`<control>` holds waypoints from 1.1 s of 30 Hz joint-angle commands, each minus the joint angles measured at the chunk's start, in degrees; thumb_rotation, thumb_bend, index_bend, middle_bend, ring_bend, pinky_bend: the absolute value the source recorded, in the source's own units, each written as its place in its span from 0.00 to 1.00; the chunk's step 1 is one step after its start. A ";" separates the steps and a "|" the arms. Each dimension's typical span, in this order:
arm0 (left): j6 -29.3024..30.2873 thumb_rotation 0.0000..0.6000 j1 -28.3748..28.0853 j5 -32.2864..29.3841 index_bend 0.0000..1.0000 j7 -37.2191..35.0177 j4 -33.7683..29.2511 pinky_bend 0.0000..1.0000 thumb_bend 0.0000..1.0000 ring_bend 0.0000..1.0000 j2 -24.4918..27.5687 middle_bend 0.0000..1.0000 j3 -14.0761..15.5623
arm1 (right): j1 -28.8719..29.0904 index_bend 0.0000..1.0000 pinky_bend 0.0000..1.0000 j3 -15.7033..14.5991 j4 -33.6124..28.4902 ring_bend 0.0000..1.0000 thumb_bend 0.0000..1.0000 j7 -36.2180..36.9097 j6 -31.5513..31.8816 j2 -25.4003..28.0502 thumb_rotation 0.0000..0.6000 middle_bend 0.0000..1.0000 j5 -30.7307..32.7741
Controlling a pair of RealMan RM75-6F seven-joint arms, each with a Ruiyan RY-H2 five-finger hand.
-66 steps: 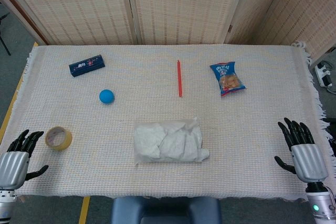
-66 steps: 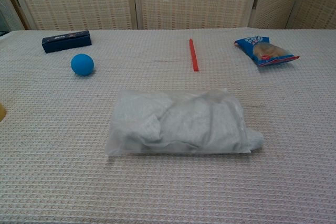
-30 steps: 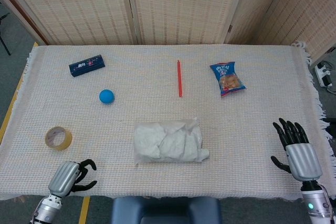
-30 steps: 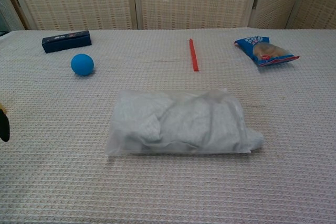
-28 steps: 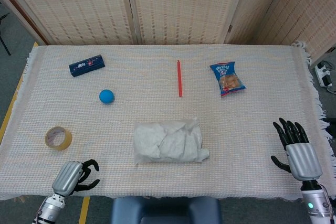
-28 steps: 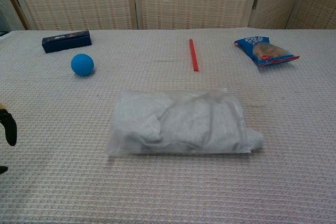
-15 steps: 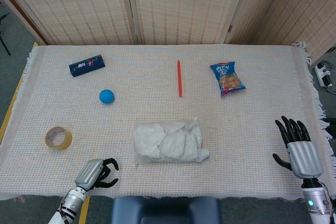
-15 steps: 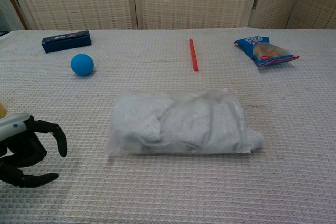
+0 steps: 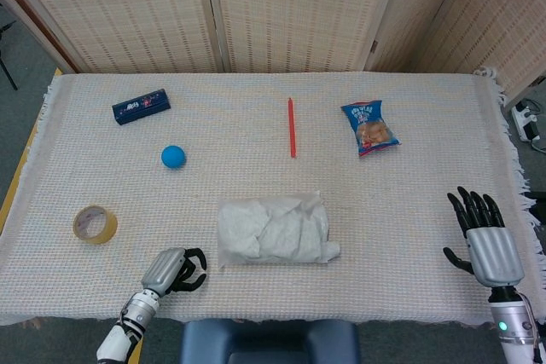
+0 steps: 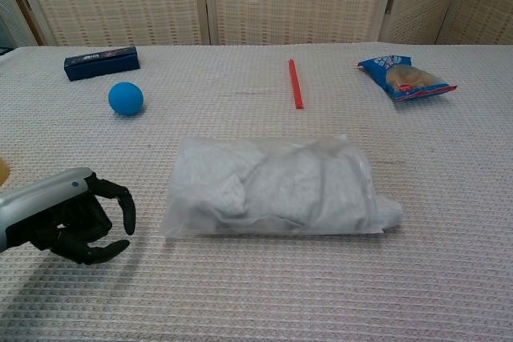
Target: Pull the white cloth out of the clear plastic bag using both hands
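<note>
Clear plastic bag (image 10: 272,188) lay flat at mid-bench, white cloth (image 10: 280,182) bunched inside, one tuft poking from the bag's right end. Left hand (image 10: 76,218), fingers curled, holding nothing, sat just left of the bag; right hand (image 9: 482,236), fingers spread and empty, stood well apart. Judged step: approach; next, one hand pins the bag while the other takes the tuft.

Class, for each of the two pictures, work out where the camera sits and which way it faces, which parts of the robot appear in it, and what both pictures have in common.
Head view: sits high above the near table edge, looking steeply down on the whole table; shows the left hand and right hand.
Chest view: sits low at the near edge, looking across the table toward the screens; shows only the left hand.
Shared: clear plastic bag holding the white cloth, blue ball, red stick, snack packet, dark blue box.
</note>
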 commanded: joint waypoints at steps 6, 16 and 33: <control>-1.43 1.00 -2.16 -3.60 0.53 1.65 0.22 1.00 0.30 1.00 -1.18 1.00 -0.91 | 0.02 0.00 0.00 0.22 0.03 0.00 0.13 0.45 0.01 0.28 1.00 0.00 0.43; -0.75 1.00 -4.04 -7.34 0.52 4.55 -0.15 1.00 0.21 1.00 -2.61 1.00 -1.90 | 0.05 0.00 0.00 0.28 -0.19 0.00 0.13 1.66 0.07 1.02 1.00 0.00 0.44; -1.55 1.00 -8.96 -19.47 0.56 8.70 -1.54 1.00 0.22 1.00 -4.58 1.00 -5.22 | -0.05 0.00 0.00 0.46 -0.19 0.00 0.13 2.14 0.71 1.46 1.00 0.00 0.36</control>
